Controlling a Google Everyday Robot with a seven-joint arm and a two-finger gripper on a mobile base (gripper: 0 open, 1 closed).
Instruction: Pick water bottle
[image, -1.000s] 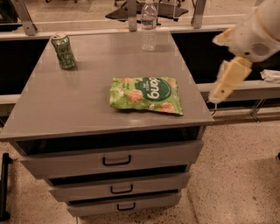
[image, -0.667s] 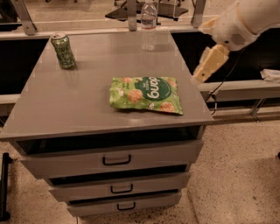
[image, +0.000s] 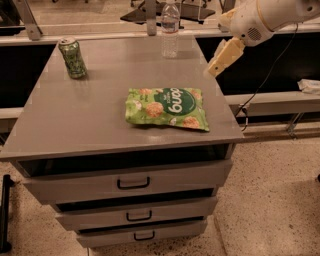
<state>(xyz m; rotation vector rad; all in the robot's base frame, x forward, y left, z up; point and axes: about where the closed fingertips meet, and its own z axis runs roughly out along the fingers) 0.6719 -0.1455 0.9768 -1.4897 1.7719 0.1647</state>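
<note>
Hanging at the end of the white arm (image: 272, 15), the gripper (image: 214, 69) sits in the upper right of your view, tilted down toward the back right edge of the grey cabinet top (image: 90, 120); it holds nothing, and you cannot make out how wide it stands (its cream body reads as one piece from here). The water bottle (image: 170, 31) stands upright at the back edge of the cabinet top, right of centre, its white cap near the top of your view; it is near the gripper but clear of it, with bare grey surface between them. The green drink can (image: 73, 58) stands upright at the back left, well apart from the bottle; the green snack bag (image: 167, 107) lies flat nearer the front, right of centre, touching neither. Below the top you see three drawers (image: 130, 185) with dark handles, stacked one under another; a black cable (image: 262, 82) hangs down behind the arm on the right.
</note>
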